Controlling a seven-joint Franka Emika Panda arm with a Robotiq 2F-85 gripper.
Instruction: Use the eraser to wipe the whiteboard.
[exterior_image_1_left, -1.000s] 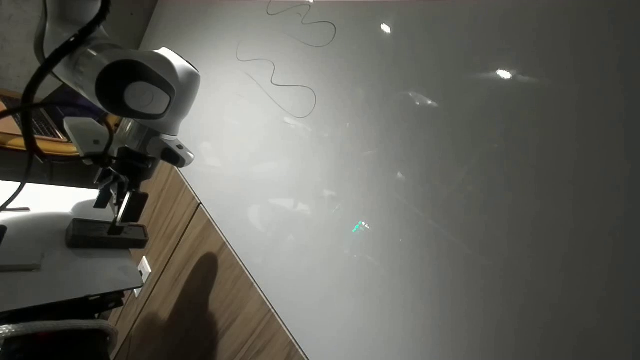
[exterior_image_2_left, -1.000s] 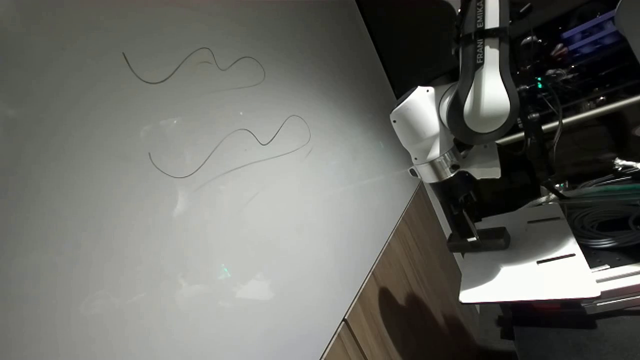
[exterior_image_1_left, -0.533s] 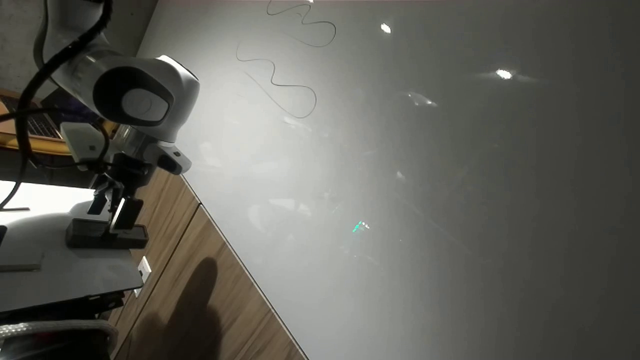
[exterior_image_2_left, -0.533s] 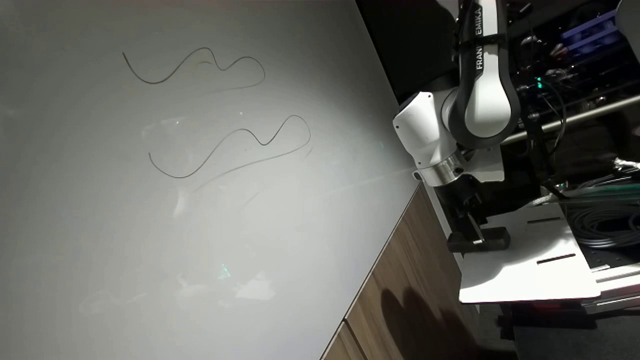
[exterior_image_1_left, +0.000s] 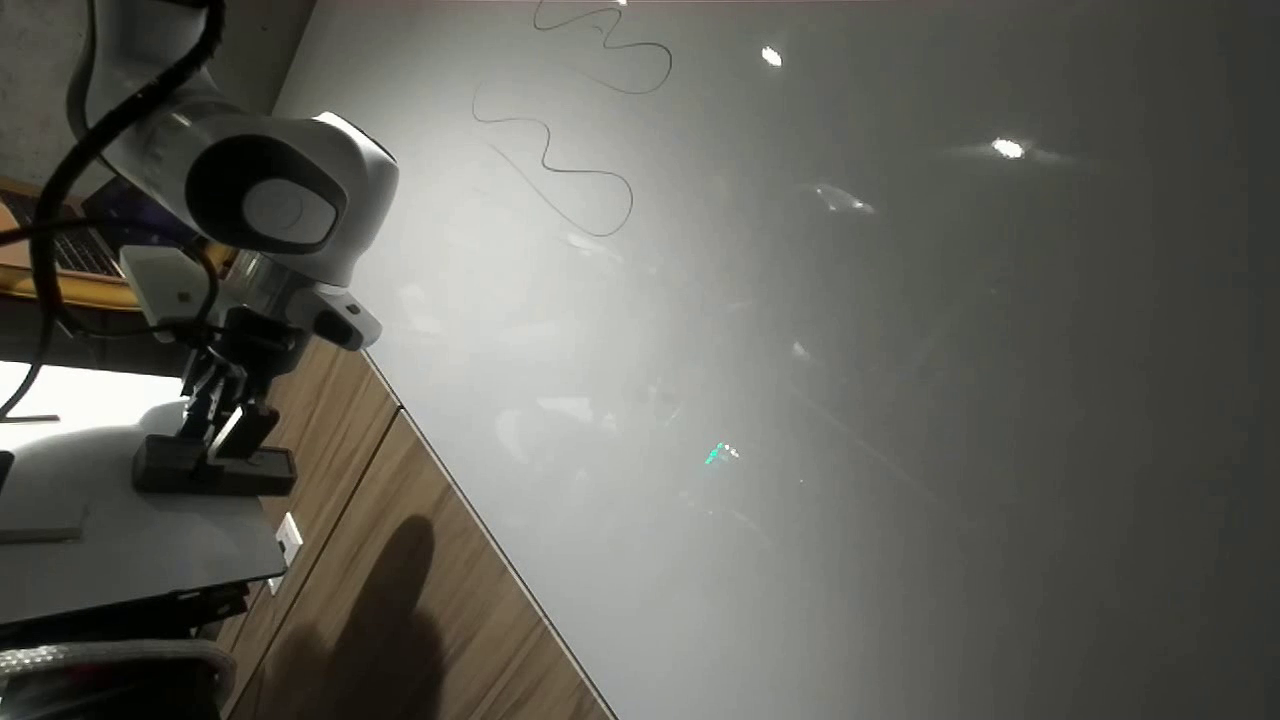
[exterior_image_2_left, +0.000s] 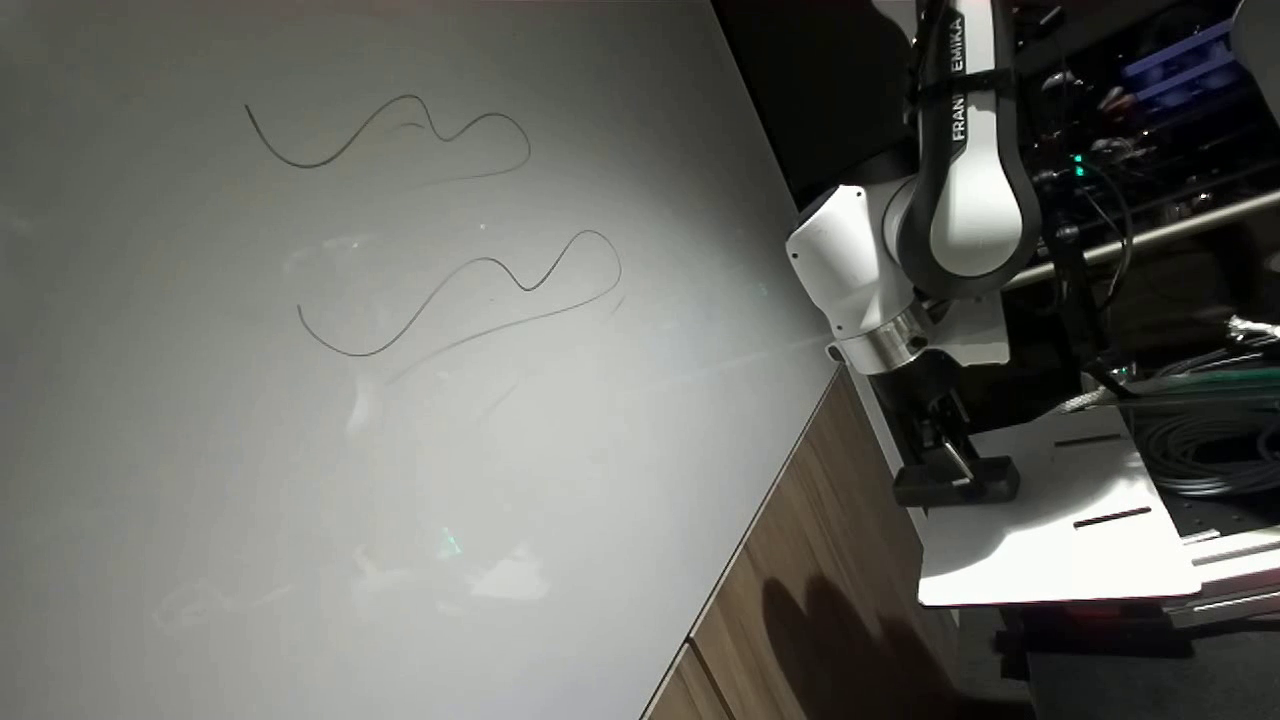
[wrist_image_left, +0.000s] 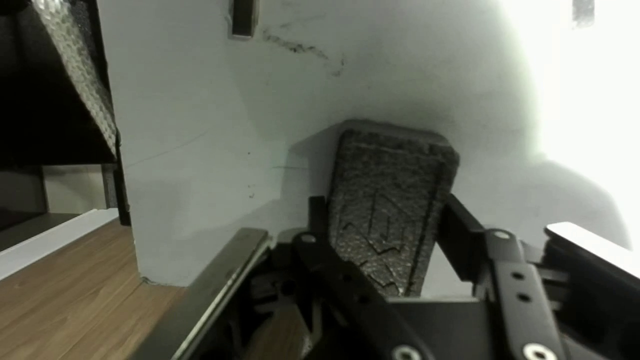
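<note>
The eraser, a dark grey oblong block with lines drawn on top, lies on a small white tabletop. My gripper is closing around its middle, one finger beside each long side. In both exterior views the gripper points down at the eraser, which rests flat on the table. The whiteboard is a huge glossy grey-white surface beside the arm. Two thin squiggly marker lines show on its upper part, among them a lower squiggle.
Wooden panelling with a white wall socket runs under the whiteboard's edge. Behind the arm lies an open laptop. A loose black cable hangs along the arm. Coiled cables lie past the tabletop.
The arm has come down a little toward the eraser, and the fingers have then closed in on its sides. The eraser has barely moved. The marker lines look the same.
</note>
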